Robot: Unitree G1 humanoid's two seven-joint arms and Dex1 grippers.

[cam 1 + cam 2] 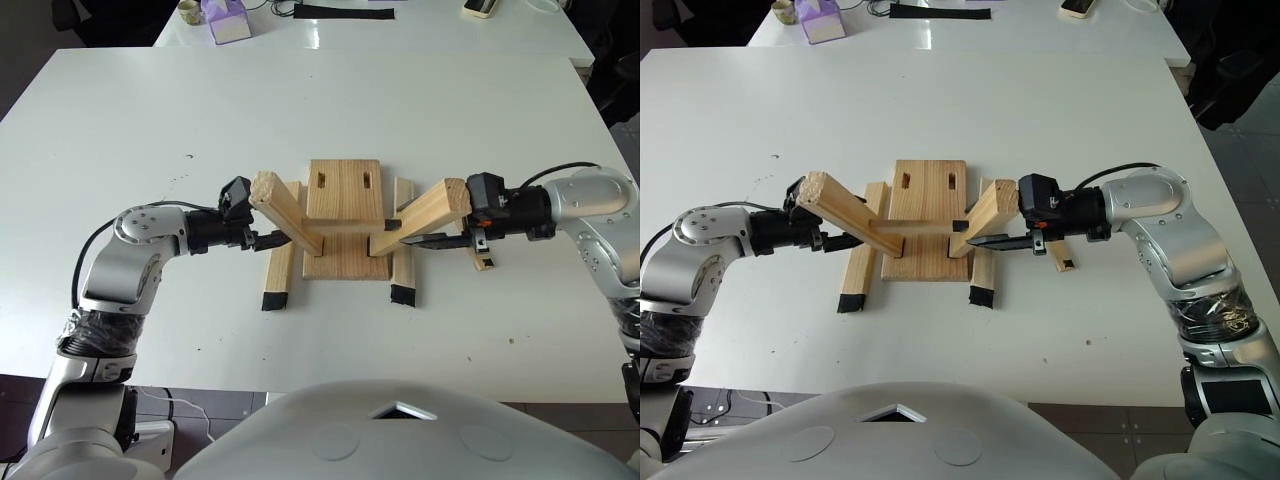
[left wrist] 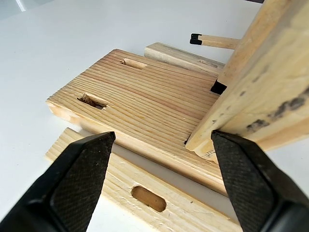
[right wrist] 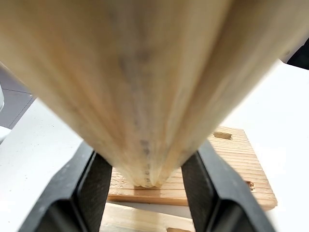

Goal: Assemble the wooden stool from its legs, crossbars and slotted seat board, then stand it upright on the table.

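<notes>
Seat board (image 1: pixel 345 190) lies flat mid-table (image 1: pixel 150 130), with a flat leg (image 1: pixel 279 272) along its left edge and another along its right (image 1: pixel 404 272). Two more legs lean in over it, but how their lower ends meet the board is hard to make out. Left pincer (image 1: pixel 263 240) is spread wide just under the left leaning leg (image 1: pixel 285 210), not gripping. Right pincer (image 1: pixel 415 241) looks clamped on the right leaning leg (image 1: pixel 425 213), and a black-tipped stick (image 1: pixel 483 262) sits half hidden beneath it.
</notes>
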